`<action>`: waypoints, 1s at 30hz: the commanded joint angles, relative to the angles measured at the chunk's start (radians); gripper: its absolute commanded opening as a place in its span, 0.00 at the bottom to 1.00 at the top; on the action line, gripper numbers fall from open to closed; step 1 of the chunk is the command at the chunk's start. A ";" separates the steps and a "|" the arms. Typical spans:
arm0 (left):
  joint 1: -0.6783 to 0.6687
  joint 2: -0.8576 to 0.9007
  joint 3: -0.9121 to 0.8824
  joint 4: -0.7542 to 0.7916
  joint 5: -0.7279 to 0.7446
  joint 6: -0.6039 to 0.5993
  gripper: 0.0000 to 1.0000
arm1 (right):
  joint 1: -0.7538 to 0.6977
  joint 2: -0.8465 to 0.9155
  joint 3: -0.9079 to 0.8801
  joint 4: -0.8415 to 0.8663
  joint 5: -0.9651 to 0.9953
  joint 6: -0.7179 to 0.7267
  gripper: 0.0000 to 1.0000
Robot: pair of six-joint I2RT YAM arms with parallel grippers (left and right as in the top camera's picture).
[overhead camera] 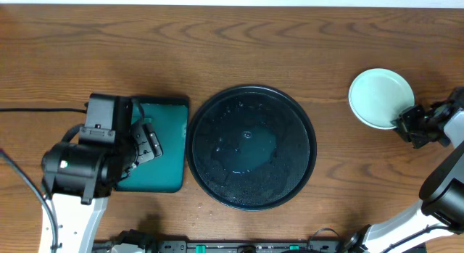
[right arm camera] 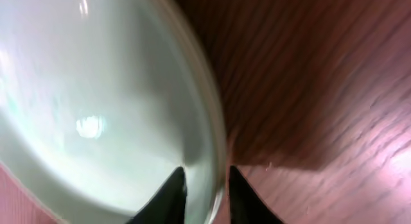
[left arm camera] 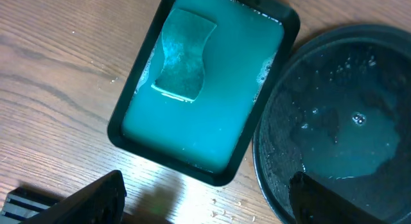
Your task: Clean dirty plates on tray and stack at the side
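Observation:
A pale mint-green plate (overhead camera: 380, 97) lies on the table to the right of the black round tray (overhead camera: 199, 122); I see no smear on it. The tray holds only water and droplets. My right gripper (overhead camera: 403, 125) is at the plate's near right edge. In the right wrist view the plate (right arm camera: 96, 89) fills the left side, and the gripper (right arm camera: 205, 185) straddles its rim, open a little with small gaps beside the rim. My left gripper (left arm camera: 205, 208) hangs wide open with nothing in it, over the teal tray.
A dark teal rectangular tray (left arm camera: 128, 131) of soapy water with a sponge (left arm camera: 183, 54) in it stands left of the black tray. Water droplets lie on the wood near it. A cable runs across the table's left edge.

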 commanded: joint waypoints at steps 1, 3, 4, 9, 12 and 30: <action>-0.004 0.011 0.004 0.003 -0.020 -0.002 0.82 | 0.013 -0.021 0.077 -0.044 -0.037 -0.046 0.25; -0.004 0.011 0.004 0.004 -0.020 -0.001 0.82 | 0.018 -0.044 0.111 -0.086 -0.025 -0.065 0.27; -0.004 0.011 0.004 0.004 -0.020 -0.001 0.82 | 0.021 -0.060 0.128 -0.104 -0.019 -0.073 0.27; -0.004 0.012 0.004 0.005 -0.022 -0.001 0.82 | 0.044 -0.186 0.188 -0.180 -0.005 -0.136 0.50; -0.004 0.013 0.004 0.004 -0.036 -0.001 0.82 | 0.067 -0.281 0.204 -0.220 -0.005 -0.178 0.99; -0.004 -0.373 0.005 0.065 -0.039 0.099 0.82 | 0.303 -0.762 0.204 -0.400 0.361 -0.332 0.99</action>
